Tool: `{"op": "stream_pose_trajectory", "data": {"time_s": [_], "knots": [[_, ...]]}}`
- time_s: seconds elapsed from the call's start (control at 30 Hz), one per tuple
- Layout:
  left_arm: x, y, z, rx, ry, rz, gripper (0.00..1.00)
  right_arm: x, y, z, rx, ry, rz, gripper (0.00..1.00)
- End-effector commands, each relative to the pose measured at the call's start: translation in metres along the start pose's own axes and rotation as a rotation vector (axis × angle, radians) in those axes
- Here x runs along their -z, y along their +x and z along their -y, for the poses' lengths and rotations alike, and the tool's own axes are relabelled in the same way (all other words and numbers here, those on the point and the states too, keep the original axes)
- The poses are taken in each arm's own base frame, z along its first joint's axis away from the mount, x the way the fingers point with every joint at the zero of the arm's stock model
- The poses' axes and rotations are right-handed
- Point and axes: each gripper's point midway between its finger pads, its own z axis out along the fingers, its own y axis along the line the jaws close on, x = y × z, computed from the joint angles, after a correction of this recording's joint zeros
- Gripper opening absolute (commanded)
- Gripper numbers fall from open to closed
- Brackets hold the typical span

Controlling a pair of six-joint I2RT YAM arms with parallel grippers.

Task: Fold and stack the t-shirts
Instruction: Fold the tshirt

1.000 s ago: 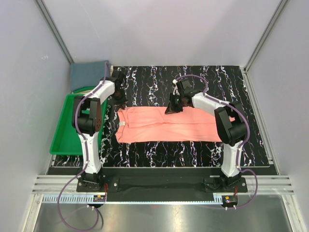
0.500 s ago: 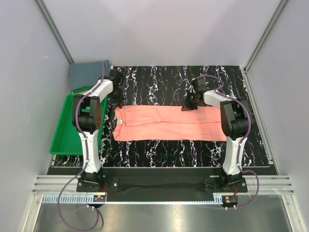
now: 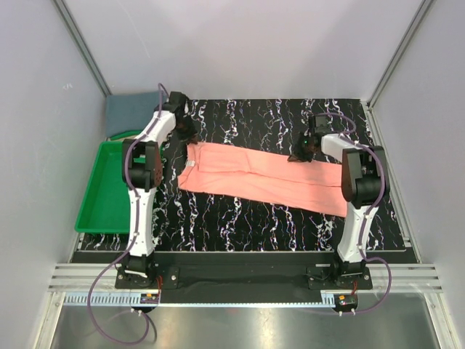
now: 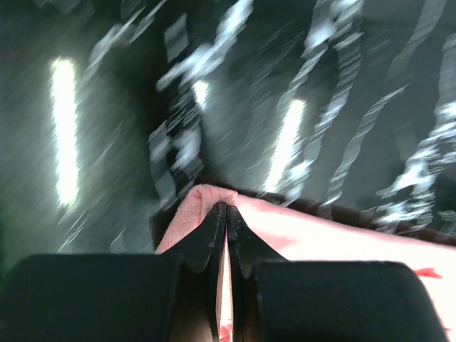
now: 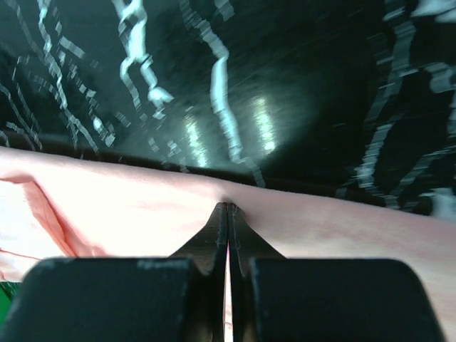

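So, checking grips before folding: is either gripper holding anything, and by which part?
Both pinch the pink t-shirt: the left gripper its far corner at the neck end, the right gripper its far edge nearer the other end.

One camera sits high behind the arm bases [image 3: 138,269], looking down and forward over the whole desk [image 3: 240,120]. The other two ride the wrists, peering low and very close along the left claw [image 4: 226,214] and the right claw [image 5: 228,210]. All three views share the far edge of the pink t-shirt [image 3: 261,178].
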Motion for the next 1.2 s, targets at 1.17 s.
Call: {"op": "stream_pose_trajectory", "data": {"time_s": [1.17], "knots": [[0.059,0.147,-0.036,-0.013,-0.18,-0.052,0.14,0.088,0.116,0.118,-0.229,0.376,-0.102,0.0]]}}
